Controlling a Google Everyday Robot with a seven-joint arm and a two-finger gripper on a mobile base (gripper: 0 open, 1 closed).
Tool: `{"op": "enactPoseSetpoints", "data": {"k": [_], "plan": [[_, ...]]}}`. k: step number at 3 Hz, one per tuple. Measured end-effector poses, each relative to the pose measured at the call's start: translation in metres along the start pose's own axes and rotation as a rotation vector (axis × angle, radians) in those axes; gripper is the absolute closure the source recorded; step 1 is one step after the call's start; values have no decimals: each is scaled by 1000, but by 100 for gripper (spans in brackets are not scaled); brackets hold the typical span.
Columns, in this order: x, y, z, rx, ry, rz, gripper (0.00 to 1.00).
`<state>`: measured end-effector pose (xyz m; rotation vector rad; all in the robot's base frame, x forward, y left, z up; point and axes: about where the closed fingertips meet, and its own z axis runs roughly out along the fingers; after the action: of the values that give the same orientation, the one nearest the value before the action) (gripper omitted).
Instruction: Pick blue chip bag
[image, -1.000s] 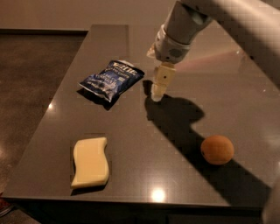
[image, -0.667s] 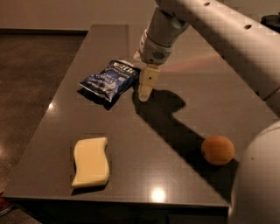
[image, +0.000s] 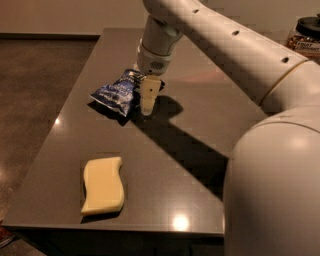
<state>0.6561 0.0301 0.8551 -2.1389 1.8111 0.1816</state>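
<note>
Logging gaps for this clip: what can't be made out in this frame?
Camera view:
- blue chip bag: its right edge is hidden behind the gripper, which hangs at the bag's right side; whether they touch cannot be told.
- table: the right part is covered by the robot's arm.
- jar, top right: cut off by the picture edge, label too small to read.

My gripper (image: 146, 111) hangs low over the far half of a dark grey table (image: 75, 135) with a glossy top. Left of my gripper lies brown speckled floor (image: 35, 90). Beyond it stands a pale wall (image: 60, 15) with a dark skirting strip (image: 50, 36). Nearer than it, lamp glints (image: 180, 222) shine on the table.
</note>
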Motion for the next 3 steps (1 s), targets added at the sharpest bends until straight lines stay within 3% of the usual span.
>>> {"op": "enactPoseSetpoints", "data": {"k": [1, 2, 3], "plan": [[-9, -7, 7, -24, 17, -14, 14], [-15, -11, 6, -46, 17, -17, 37], [-21, -13, -5, -61, -5, -3, 69]]}}
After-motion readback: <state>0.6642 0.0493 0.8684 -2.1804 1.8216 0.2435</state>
